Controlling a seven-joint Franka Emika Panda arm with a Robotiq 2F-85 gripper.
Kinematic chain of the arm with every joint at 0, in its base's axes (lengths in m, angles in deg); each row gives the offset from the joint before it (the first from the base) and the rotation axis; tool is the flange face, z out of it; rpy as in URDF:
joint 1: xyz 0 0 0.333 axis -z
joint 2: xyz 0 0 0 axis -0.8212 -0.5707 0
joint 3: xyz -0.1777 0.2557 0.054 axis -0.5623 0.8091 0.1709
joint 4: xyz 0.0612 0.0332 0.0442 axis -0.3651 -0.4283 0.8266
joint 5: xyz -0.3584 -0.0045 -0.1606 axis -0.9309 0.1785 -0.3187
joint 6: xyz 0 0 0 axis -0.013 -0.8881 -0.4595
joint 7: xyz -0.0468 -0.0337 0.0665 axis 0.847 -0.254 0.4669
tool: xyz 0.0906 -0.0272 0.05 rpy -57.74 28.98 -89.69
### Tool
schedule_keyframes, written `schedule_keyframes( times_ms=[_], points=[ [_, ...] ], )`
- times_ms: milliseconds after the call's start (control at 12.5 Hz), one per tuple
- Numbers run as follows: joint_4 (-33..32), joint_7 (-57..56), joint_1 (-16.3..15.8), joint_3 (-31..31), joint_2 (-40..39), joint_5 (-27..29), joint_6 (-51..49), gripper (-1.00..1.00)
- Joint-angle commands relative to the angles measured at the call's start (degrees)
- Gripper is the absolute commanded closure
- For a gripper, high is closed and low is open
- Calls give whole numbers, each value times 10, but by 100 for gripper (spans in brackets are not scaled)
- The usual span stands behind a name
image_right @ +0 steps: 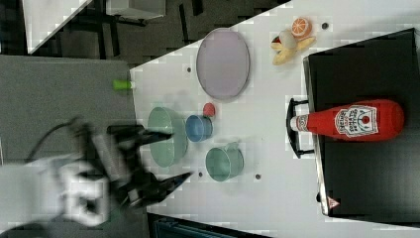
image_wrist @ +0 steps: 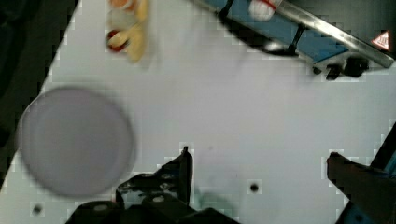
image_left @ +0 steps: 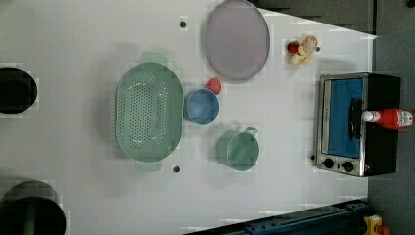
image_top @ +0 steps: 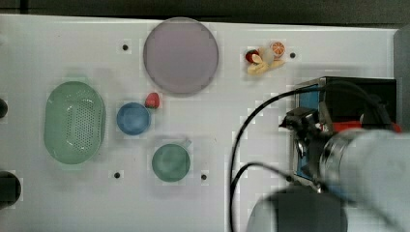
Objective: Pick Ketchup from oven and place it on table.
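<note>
The Ketchup [image_right: 351, 121] is a red bottle with a white cap, lying on its side on top of the black oven [image_right: 366, 188], cap over the door handle. The left view shows the Ketchup [image_left: 391, 117] on the oven [image_left: 357, 125] at the white table's [image_left: 274, 196] right end. My gripper [image_right: 178, 154] is open, with nothing between its fingers, and hangs well away from the bottle in the right view. In the wrist view my gripper [image_wrist: 259, 158] is above bare table [image_wrist: 224, 102], with the oven door [image_wrist: 303, 37] and the bottle's cap [image_wrist: 261, 9] beyond. In the top view my arm [image_top: 358, 164] covers part of the oven [image_top: 358, 94].
A pale purple plate [image_top: 180, 55], a green colander [image_top: 74, 122], a blue bowl [image_top: 133, 118], a green cup [image_top: 170, 162] and a small red strawberry toy [image_top: 153, 100] stand on the table. Toy fruit [image_top: 266, 58] lies near the oven. A black cable [image_top: 237, 150] loops beside my arm.
</note>
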Motion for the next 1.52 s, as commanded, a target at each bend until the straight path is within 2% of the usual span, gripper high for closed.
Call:
schedule_keyframes(
  times_ms=[80, 400, 720, 1200, 1520],
  points=[
    [2, 4, 5, -60, -29, -6, 44, -100],
    [26, 4, 7, -121, -110, -6, 126, -100],
    [72, 5, 11, -163, -194, -1, 134, -100],
    [96, 5, 33, -195, -299, 85, 215, -100],
    [96, 5, 47, -195, -344, 118, 223, -100]
  ],
)
